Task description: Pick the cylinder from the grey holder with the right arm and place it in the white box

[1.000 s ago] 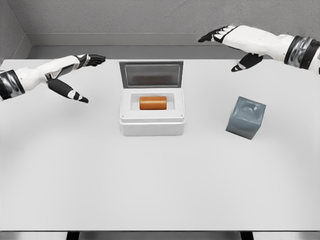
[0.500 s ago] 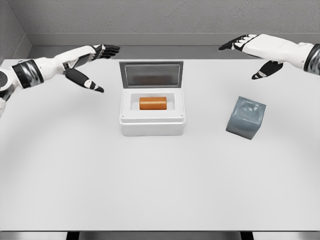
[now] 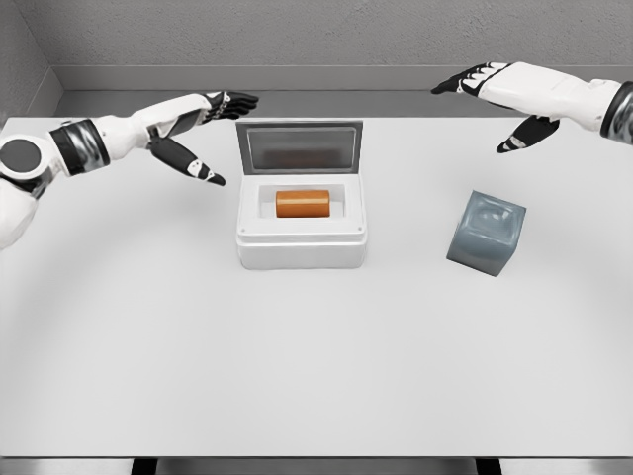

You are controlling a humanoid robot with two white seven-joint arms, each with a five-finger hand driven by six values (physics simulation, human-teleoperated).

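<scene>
An orange cylinder [image 3: 302, 204] lies on its side inside the white box [image 3: 301, 247], whose lid [image 3: 300, 147] stands raised at the back. The grey holder [image 3: 486, 232] sits to the right of the box with nothing in it. My right hand [image 3: 495, 104] hovers above the table's far right, fingers spread, holding nothing. My left hand [image 3: 213, 134] hangs just left of the raised lid, fingers spread, also holding nothing.
The white table [image 3: 297, 366] stretches wide toward me in front of the box and holder. A grey wall [image 3: 316, 35] runs behind the table's far edge.
My left hand has moved right toward the box lid. My right hand drew back to the right, away from the box, then held nearly still.
</scene>
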